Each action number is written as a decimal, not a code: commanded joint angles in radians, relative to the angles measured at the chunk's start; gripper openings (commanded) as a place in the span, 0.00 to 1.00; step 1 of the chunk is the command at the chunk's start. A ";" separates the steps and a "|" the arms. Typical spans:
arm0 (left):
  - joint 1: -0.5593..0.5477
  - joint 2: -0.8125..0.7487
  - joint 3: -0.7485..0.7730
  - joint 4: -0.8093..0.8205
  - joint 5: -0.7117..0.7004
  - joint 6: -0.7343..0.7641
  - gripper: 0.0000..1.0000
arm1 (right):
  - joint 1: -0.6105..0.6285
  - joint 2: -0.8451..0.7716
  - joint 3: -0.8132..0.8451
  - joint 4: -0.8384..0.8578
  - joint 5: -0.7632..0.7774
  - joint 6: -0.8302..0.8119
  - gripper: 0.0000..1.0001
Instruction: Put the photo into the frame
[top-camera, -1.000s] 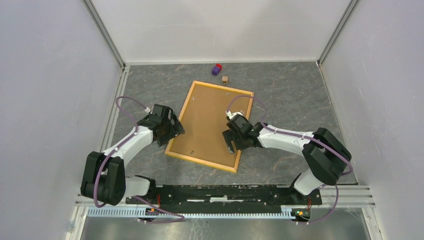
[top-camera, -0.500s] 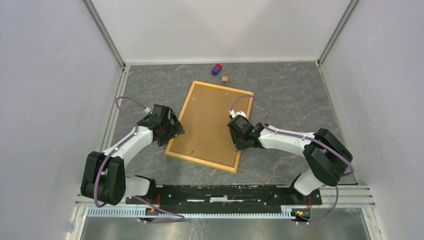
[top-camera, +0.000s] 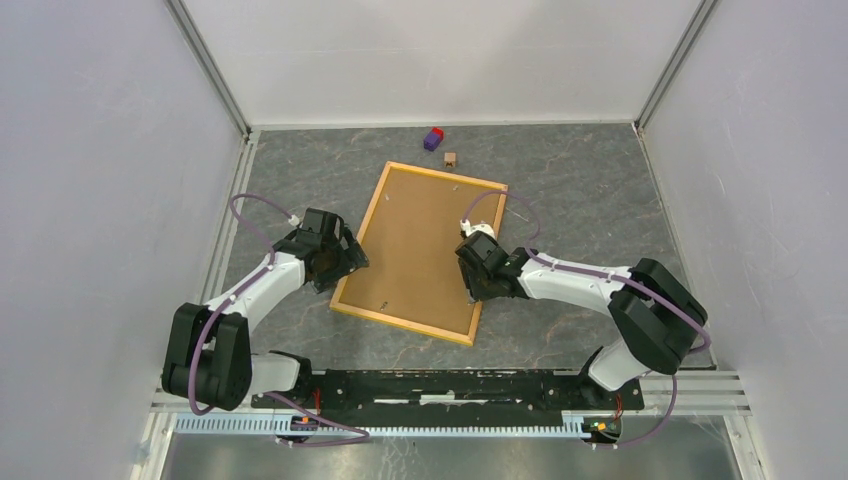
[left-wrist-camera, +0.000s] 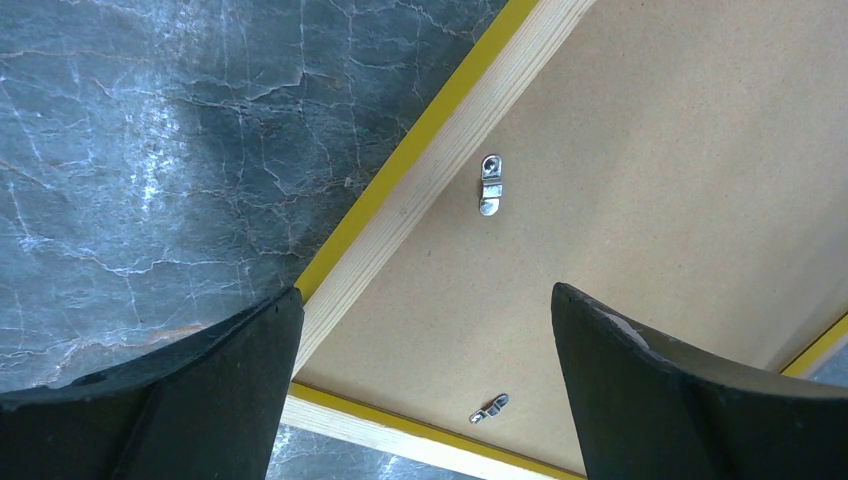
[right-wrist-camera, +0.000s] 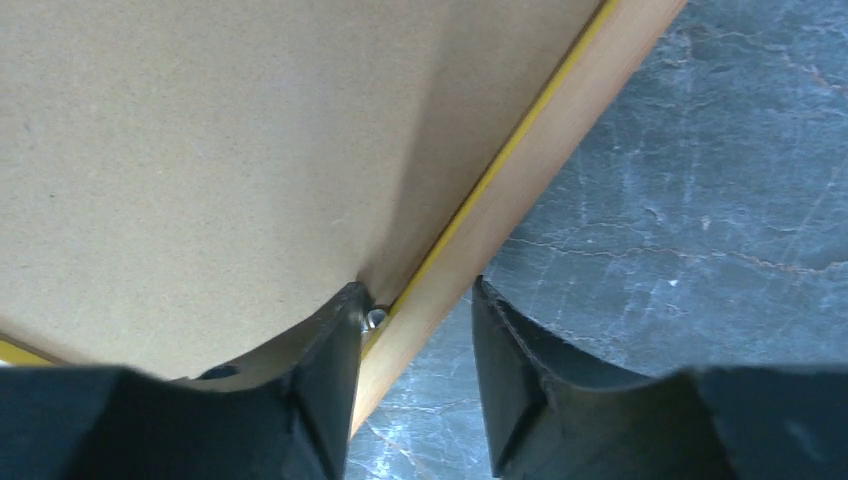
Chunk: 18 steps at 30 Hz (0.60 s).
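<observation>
Frame (right-wrist-camera: 592, 108) edge by right gripper (right-wrist-camera: 415, 295), table (right-wrist-camera: 700, 250) beside

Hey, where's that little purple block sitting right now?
In the top view, the purple block sits at the table's far edge, near the middle, just beyond the frame's far corner, with a small brown block close on its right.

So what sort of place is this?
Probably a robot test booth: plain white walls with aluminium corner posts enclose a grey marble-patterned tabletop, with two white-and-black robot arms bolted at its near edge.
</observation>
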 joint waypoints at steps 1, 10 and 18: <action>-0.002 0.003 -0.017 0.034 0.056 -0.044 0.98 | 0.025 0.037 0.033 -0.005 -0.070 -0.056 0.55; -0.002 -0.002 -0.021 0.037 0.063 -0.045 0.98 | 0.052 0.085 0.006 -0.035 -0.071 -0.052 0.47; 0.000 0.001 -0.013 0.020 0.040 -0.050 0.99 | 0.072 0.128 0.022 -0.079 -0.143 -0.148 0.37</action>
